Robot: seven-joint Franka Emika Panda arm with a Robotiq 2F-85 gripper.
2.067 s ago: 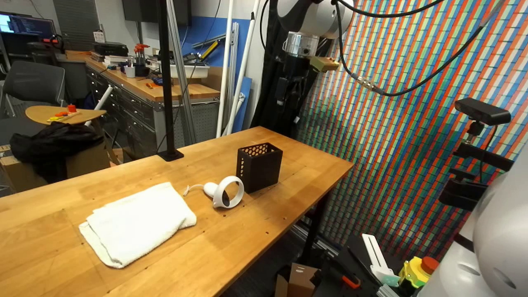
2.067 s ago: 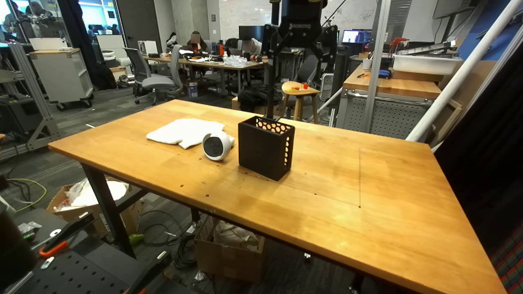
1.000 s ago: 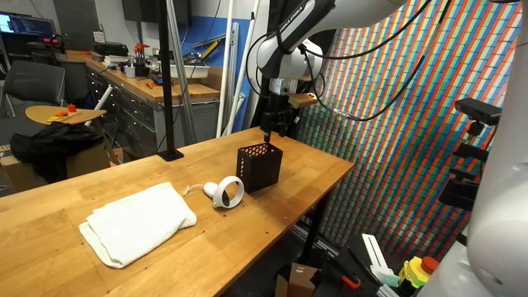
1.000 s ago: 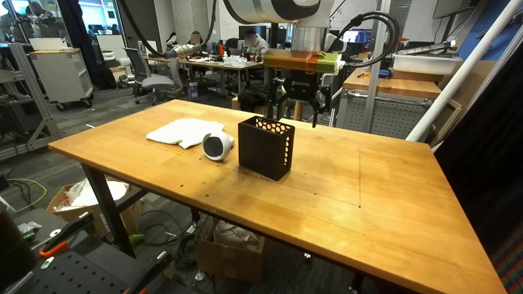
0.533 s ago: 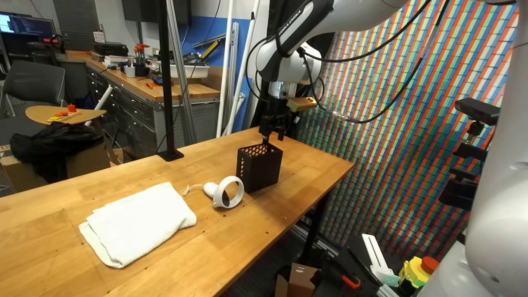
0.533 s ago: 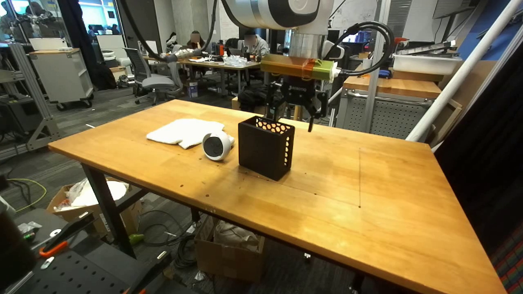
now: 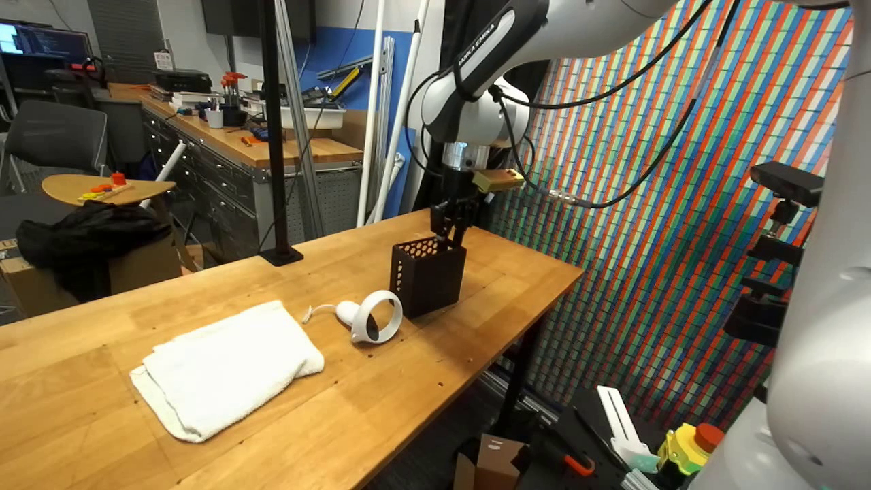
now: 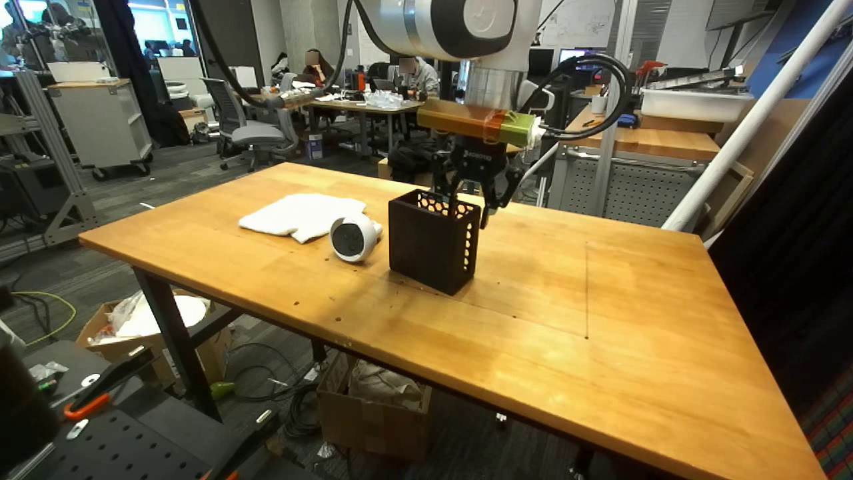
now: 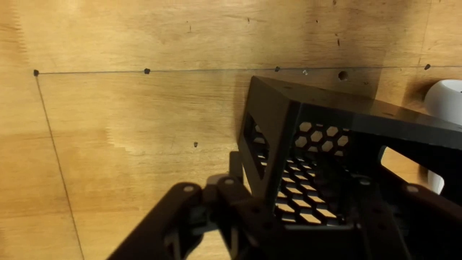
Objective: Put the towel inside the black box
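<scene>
The white towel (image 7: pixel 228 367) lies folded flat on the wooden table, at a distance from the arm's hand; it also shows as a towel (image 8: pixel 300 213) behind the controller. The black box (image 7: pixel 429 286) stands upright with its open top facing up. My gripper (image 8: pixel 468 217) points down at the mesh end of the box (image 8: pixel 430 240). In the wrist view, one fingertip (image 9: pixel 235 164) is outside the box's end wall (image 9: pixel 272 106), close beside it. The opposite finger, dark and partly hidden, reaches into the box. The jaws stand partly apart, with a gap across that wall; no towel is between them.
A white controller with a ring (image 7: pixel 381 320) sits right beside the box, on the towel's side. A black pole (image 7: pixel 275 170) rises from the table's far edge. The table's side edge (image 7: pixel 517 323) runs near the box.
My gripper has come down from above the table to the box's end wall, and its jaws have narrowed over the last half second. Towel, box and controller have stayed put.
</scene>
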